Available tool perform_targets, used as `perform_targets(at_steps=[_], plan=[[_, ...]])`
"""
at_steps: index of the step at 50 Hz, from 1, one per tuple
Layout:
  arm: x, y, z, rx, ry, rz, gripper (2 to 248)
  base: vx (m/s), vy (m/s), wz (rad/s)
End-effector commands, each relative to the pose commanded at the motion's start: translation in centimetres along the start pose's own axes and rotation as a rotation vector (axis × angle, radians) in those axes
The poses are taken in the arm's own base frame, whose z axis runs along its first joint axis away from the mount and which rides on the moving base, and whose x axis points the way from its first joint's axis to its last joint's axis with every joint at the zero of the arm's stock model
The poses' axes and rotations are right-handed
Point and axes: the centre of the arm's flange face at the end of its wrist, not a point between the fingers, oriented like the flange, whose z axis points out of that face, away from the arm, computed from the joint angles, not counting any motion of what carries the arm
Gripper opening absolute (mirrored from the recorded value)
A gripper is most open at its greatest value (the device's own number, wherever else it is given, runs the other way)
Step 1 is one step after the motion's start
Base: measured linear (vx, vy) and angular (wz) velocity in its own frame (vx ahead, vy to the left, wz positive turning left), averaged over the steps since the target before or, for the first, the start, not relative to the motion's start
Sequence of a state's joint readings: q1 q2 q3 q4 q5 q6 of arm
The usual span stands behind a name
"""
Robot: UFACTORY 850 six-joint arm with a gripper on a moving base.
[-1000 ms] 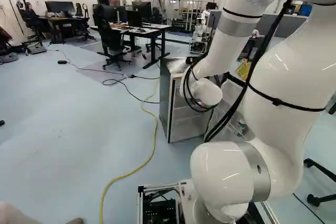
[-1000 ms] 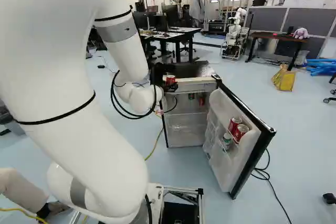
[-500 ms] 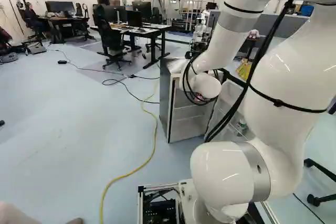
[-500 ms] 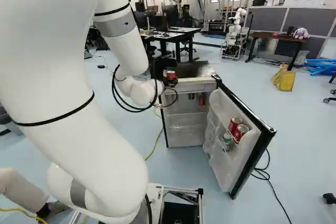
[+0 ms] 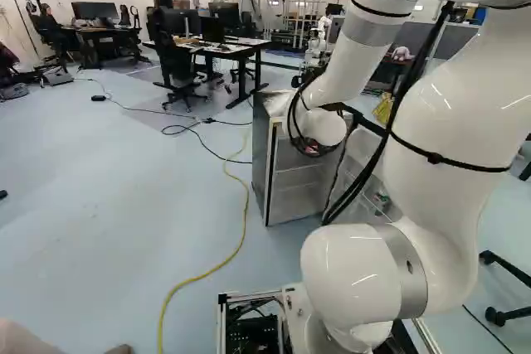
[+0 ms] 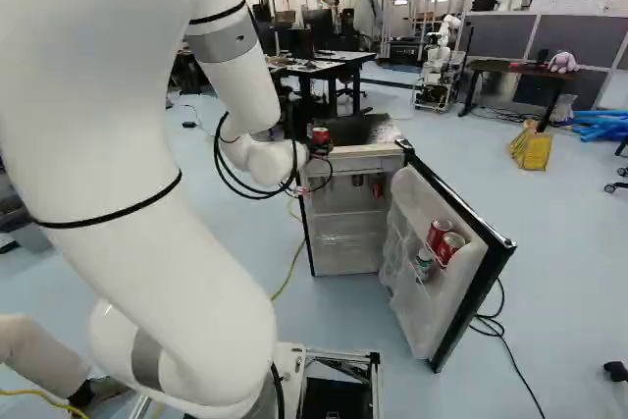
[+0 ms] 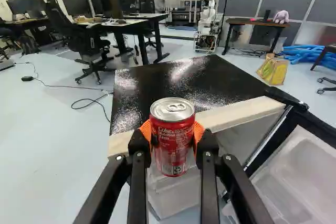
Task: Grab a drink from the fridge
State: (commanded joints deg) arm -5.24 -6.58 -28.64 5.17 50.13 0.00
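One red can (image 7: 172,148) is held upright between the two orange pads (image 7: 198,131) of the gripper (image 6: 320,145), and the fingers touch it from both sides. It is just before the open fridge (image 7: 181,80), near the top front edge. Compared with the earlier frames, the arm (image 6: 231,38) has gone slightly higher, and the can together with it; the fridge stays in its place. White lettering and smaller print cover the can's side. Two other red cans (image 6: 450,245) stand inside the door (image 6: 422,326). Beyond the fridge are a yellow bag (image 6: 533,150) and another robot (image 6: 435,64).
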Motion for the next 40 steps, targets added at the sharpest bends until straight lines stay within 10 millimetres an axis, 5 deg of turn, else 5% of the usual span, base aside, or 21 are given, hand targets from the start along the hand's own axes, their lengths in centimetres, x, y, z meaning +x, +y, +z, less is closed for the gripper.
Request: perform_targets(at_steps=[40], plan=[[1.2, -0.2, 4.4, -0.002, 0.013, 0.002, 95, 0.000, 0.000, 0.000]])
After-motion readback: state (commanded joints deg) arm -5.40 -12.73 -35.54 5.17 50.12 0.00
